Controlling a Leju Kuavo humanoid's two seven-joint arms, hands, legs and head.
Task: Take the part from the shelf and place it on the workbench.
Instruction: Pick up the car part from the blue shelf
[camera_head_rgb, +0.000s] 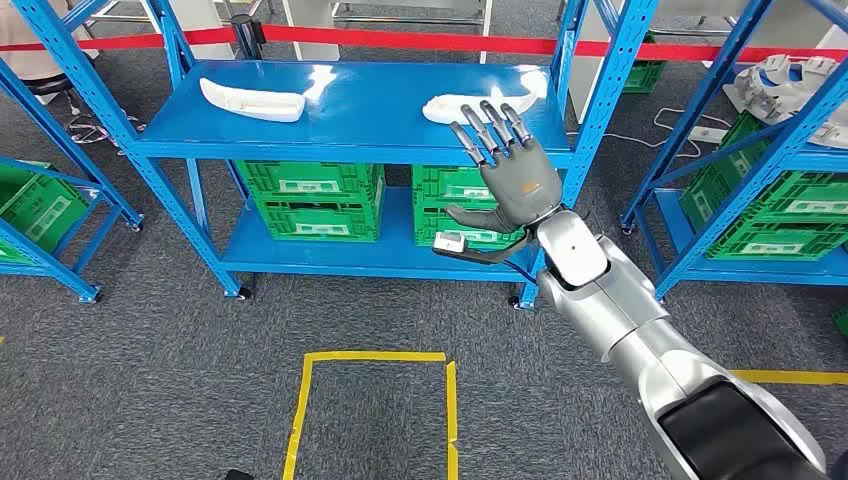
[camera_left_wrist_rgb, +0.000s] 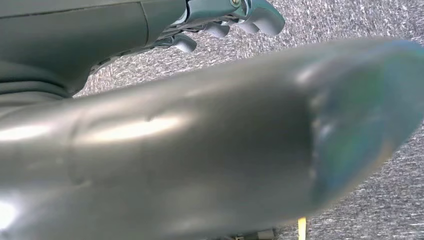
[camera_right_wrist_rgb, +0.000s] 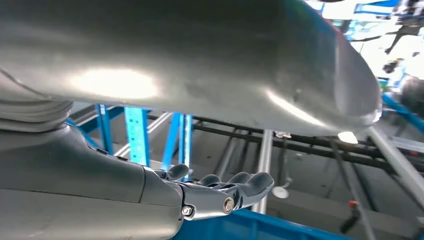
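Observation:
Two white moulded parts lie on the top board of the blue shelf (camera_head_rgb: 360, 105): one part (camera_head_rgb: 252, 99) at the left, the other part (camera_head_rgb: 450, 107) at the right. My right hand (camera_head_rgb: 510, 175) is raised in front of the shelf's right end, fingers spread and straight, thumb out to the side, holding nothing. Its fingertips (camera_head_rgb: 487, 122) overlap the right part in the head view; whether they touch it I cannot tell. In the right wrist view the hand (camera_right_wrist_rgb: 220, 192) is flat with fingers extended. My left hand (camera_left_wrist_rgb: 225, 20) hangs over the carpet with its fingers nearly straight and nothing in them.
Green crates (camera_head_rgb: 315, 198) fill the shelf's lower board. More blue racks with green crates stand at the left (camera_head_rgb: 40, 200) and right (camera_head_rgb: 770, 200). A red barrier tape (camera_head_rgb: 420, 42) runs behind. A yellow taped square (camera_head_rgb: 375, 410) marks the grey carpet in front.

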